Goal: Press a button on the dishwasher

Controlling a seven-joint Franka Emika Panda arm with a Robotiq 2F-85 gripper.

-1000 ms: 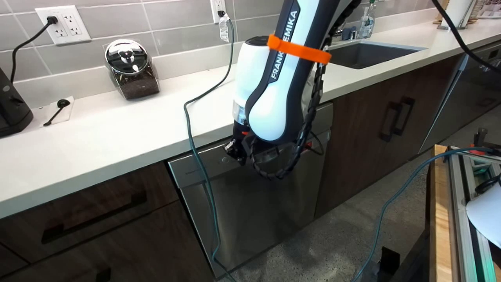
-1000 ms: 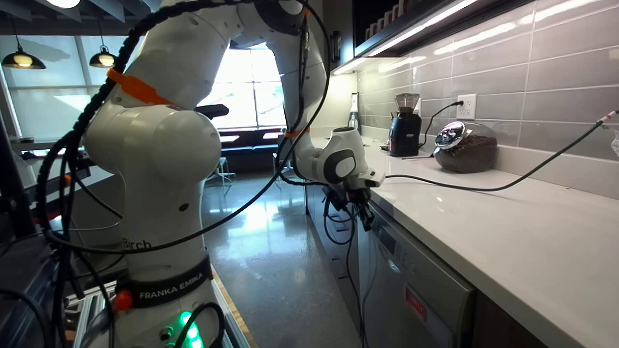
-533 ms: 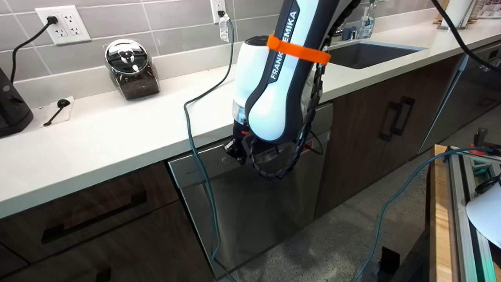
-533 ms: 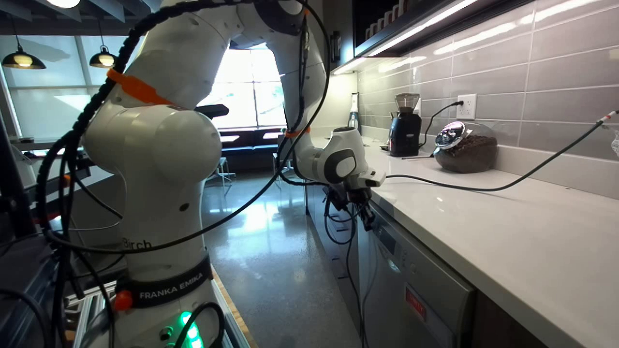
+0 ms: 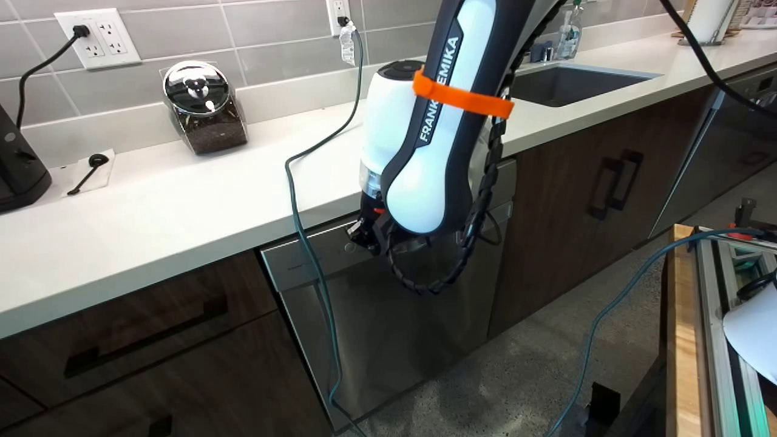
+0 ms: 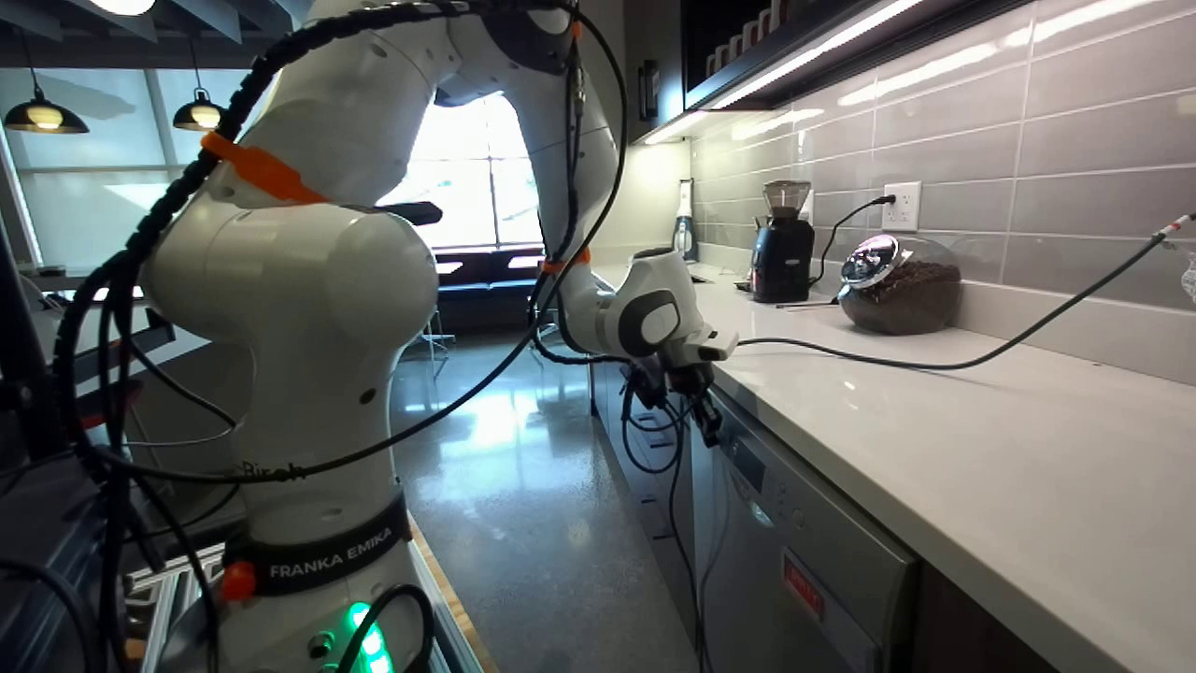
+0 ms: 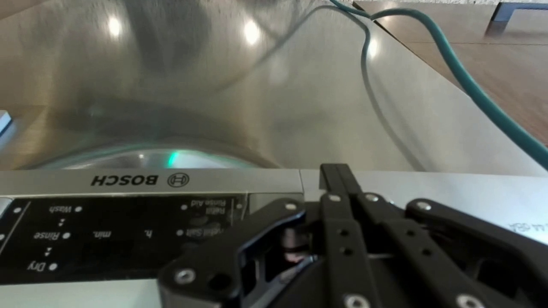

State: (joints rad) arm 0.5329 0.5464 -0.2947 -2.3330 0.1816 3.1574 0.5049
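The closed hand (image 7: 337, 168) is at the control strip (image 7: 261, 182) of the dishwasher (image 5: 407, 321), which is set under the counter (image 5: 194, 203) between dark cabinets (image 5: 552, 243); whether the hand touches the control strip cannot be told.

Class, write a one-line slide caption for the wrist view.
Closed tool by the dark display of a dishwasher, teal cord at upper right.

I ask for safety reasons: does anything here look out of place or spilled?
Only the teal cord: it runs from a wall outlet across the counter and hangs down in front of the dishwasher, near the gripper, where it might snag. I see no spill.
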